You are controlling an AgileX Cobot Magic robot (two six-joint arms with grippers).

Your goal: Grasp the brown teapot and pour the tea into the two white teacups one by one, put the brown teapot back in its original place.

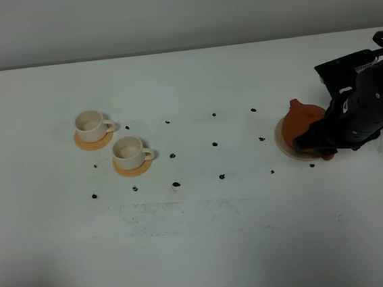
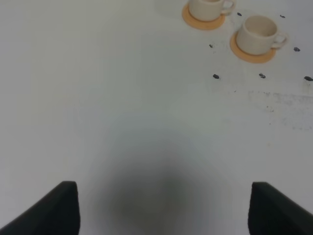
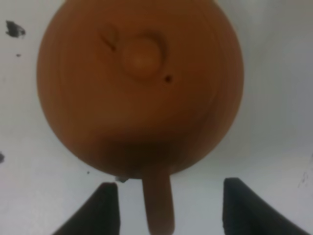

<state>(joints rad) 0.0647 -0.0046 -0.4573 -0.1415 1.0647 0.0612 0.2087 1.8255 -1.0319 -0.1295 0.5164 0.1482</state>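
Observation:
The brown teapot [image 1: 303, 116] sits on its cream saucer [image 1: 283, 140] at the right of the table. It fills the right wrist view [image 3: 139, 83], with the knobbed lid on top. My right gripper [image 1: 319, 146] is open and low at the teapot. In the right wrist view [image 3: 166, 210] its two fingers stand wide apart on either side of the loop handle [image 3: 159, 205], not touching it. The two white teacups [image 1: 91, 124] [image 1: 130, 149] stand at the left, each on an orange coaster. My left gripper [image 2: 166, 210] is open and empty above bare table, with both cups [image 2: 209, 7] [image 2: 259, 33] ahead of it.
Small black dots [image 1: 216, 144] mark the white table [image 1: 207, 237] in a grid between the cups and the teapot. The orange coasters [image 1: 89, 142] [image 1: 130, 168] lie under the cups. The left arm is out of the exterior high view.

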